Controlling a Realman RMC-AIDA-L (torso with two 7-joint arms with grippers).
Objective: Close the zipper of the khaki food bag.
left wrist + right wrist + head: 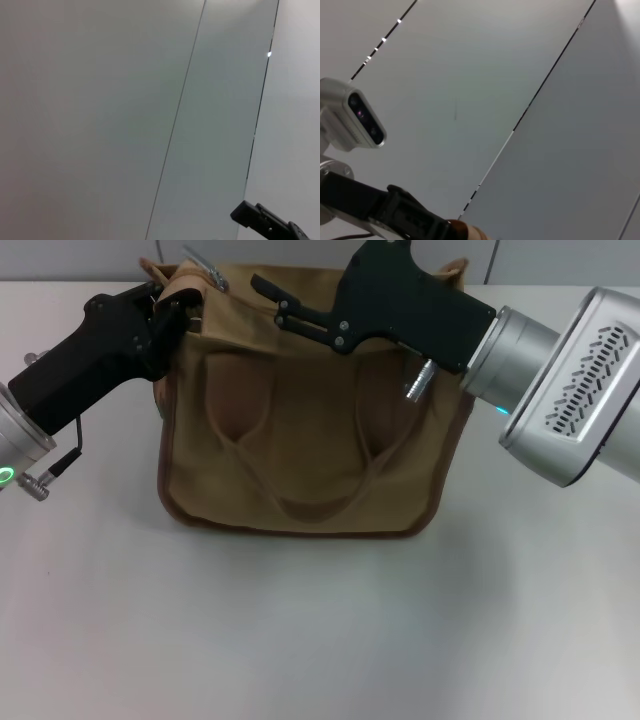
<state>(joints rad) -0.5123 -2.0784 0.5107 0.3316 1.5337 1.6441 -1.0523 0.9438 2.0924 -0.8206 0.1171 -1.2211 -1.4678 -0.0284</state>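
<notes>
The khaki food bag (310, 430) stands on the tabletop (320, 630), its far-left corner pinched in the left gripper (178, 302), while the right gripper (268, 292), fingers open, reaches across toward the zipper (205, 270), which it must grasp and draw along.

Matte black angular gripper housings: left gripper (170, 312), right gripper (268, 290). Behind the fingers, silver cylindrical wrists, slotted vents, green indicator ring, thin black cable.
</notes>
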